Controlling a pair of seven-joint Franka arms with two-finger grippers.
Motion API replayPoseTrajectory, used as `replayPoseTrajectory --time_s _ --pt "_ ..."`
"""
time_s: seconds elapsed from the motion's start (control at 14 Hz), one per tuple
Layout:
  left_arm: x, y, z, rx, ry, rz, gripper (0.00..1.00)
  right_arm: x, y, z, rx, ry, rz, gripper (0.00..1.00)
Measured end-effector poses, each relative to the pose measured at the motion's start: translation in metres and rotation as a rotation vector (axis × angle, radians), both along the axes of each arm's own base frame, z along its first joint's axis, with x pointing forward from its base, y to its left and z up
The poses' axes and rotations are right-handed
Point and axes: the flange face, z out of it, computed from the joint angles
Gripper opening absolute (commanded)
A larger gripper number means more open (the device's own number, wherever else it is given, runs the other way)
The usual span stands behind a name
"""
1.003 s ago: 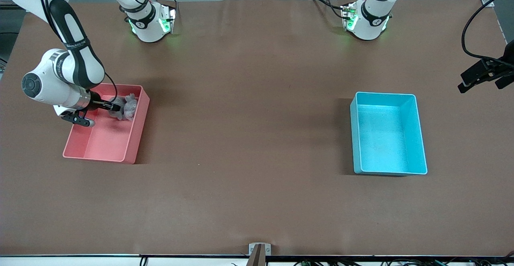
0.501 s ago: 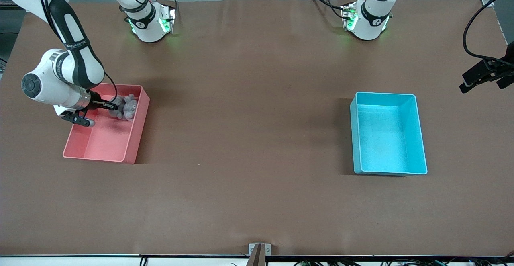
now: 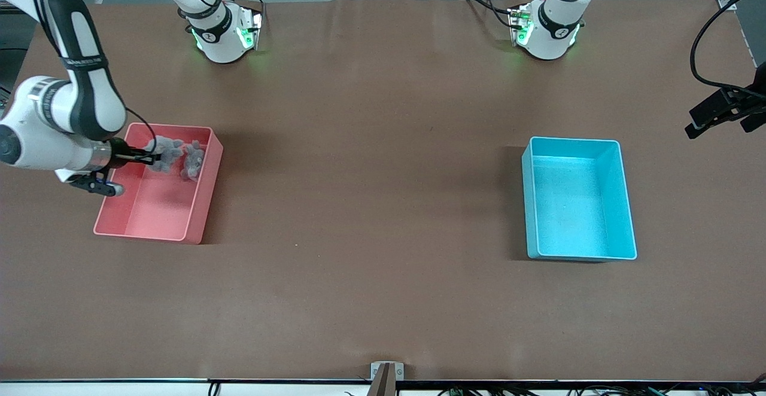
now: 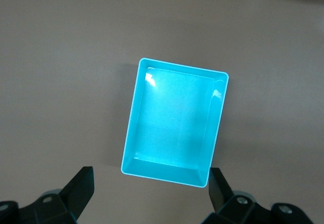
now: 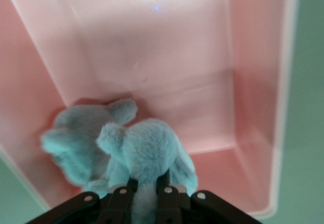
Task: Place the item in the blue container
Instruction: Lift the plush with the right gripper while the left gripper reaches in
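- The right gripper (image 5: 144,189) is cut off by the edge of the right wrist view — only the fingertips, clamped into grey plush, are shown.
- The part of the lifted plush toy (image 5: 147,158) under the fingers is hidden; what animal it is cannot be told.
- A second plush toy (image 5: 76,143) is partly covered by the first, its outline blurred.
- The left gripper (image 3: 721,115) is cropped at the front view's edge — in its wrist view only two spread fingertips (image 4: 78,186) are seen.
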Motion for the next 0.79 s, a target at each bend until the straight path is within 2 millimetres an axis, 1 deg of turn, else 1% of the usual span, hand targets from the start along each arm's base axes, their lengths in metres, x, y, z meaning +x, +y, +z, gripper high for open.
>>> replayPoseTrajectory --time_s 0.07,0.14,0.21,0.29,0.36,0.5,0.64,0.72,0.79 --pt "0.000 0.000 0.000 0.000 0.000 0.000 1.00 0.011 0.001 0.026 -0.014 0.017 -0.013 0.00" --pt "0.000 0.000 0.000 0.000 0.000 0.000 1.00 0.022 0.008 0.053 -0.028 0.026 -0.029 0.00" --pt "0.000 0.000 0.000 0.000 0.000 0.001 1.00 0.033 0.023 0.078 -0.050 0.029 -0.052 0.00" --pt "0.000 0.000 0.000 0.000 0.001 0.001 1.00 0.042 0.048 0.097 -0.080 0.026 -0.084 0.00" --pt "0.000 0.001 -0.001 0.000 0.001 0.001 1.00 0.049 0.083 0.108 -0.107 0.019 -0.125 0.00" --pt "0.001 0.002 -0.002 0.000 0.004 0.004 1.00 0.052 0.168 0.112 -0.103 0.014 -0.212 0.00" --pt "0.001 0.008 -0.003 0.000 0.006 0.014 1.00 0.051 0.250 0.109 -0.096 -0.021 -0.292 0.00" --pt "0.002 0.013 -0.004 0.000 0.008 0.024 1.00 0.049 0.289 0.103 -0.103 -0.048 -0.328 0.00" --pt "0.003 0.020 -0.007 -0.001 0.012 0.035 1.00 0.047 0.329 0.093 -0.108 -0.081 -0.373 0.00"
